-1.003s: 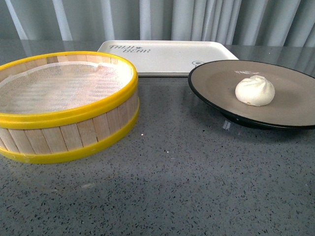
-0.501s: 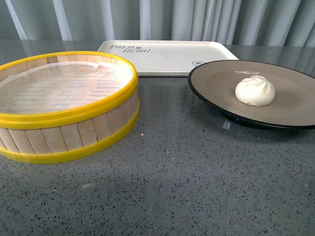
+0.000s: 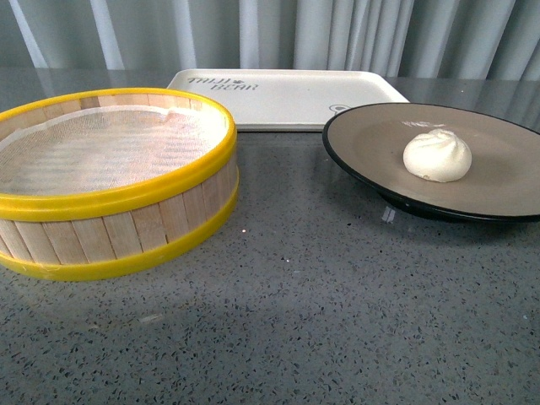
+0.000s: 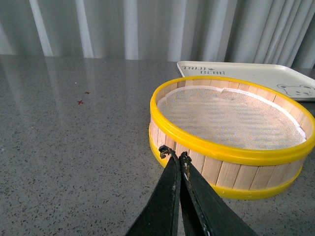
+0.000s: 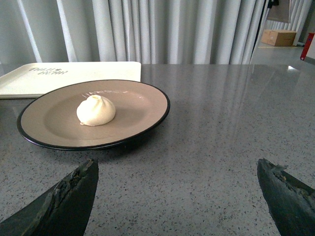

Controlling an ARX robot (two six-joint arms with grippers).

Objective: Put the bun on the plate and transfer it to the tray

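Front view shows bun (image 3: 437, 155) on plate (image 3: 371, 143), tray (image 3: 287, 101) behind.

— What stands toward the left edge of the speckled grey stone counter (image 3: 337, 321)?
— A round wooden-slat steamer basket with yellow rims (image 3: 114, 181), lined with white mesh cloth (image 3: 101, 148). Pale pleated curtains (image 3: 337, 34) hang beyond the far edge.

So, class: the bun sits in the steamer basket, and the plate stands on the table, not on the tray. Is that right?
No: the bun sits on the plate, as the front view shows. The plate does stand on the table, not on the tray.
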